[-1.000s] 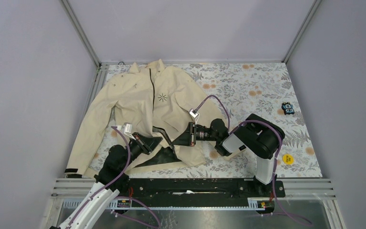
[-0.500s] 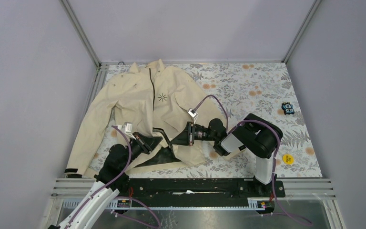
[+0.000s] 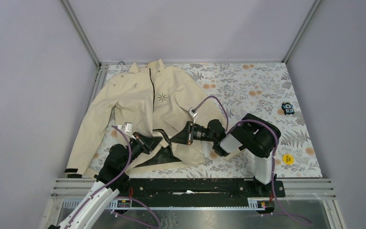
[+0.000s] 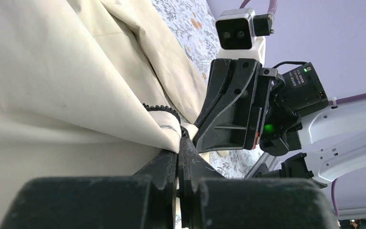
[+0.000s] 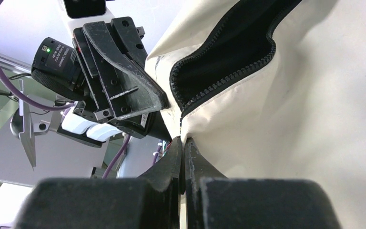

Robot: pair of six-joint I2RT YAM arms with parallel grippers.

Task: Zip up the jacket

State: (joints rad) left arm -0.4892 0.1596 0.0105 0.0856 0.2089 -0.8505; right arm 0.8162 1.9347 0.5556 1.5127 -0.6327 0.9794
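The cream jacket (image 3: 138, 102) lies face up on the left of the floral counter (image 3: 248, 90), collar at the far edge, its lower front gaping on dark lining. Your left fingers (image 4: 164, 164), on an arm slanting in low from the near left, are clamped on one edge beside the zipper teeth (image 4: 159, 108) — your right fingers (image 5: 169, 162), wrist nearly flat and pointing left, pinch the opposite edge. Likely step: aligning the halves. Next, bring them together squarely.
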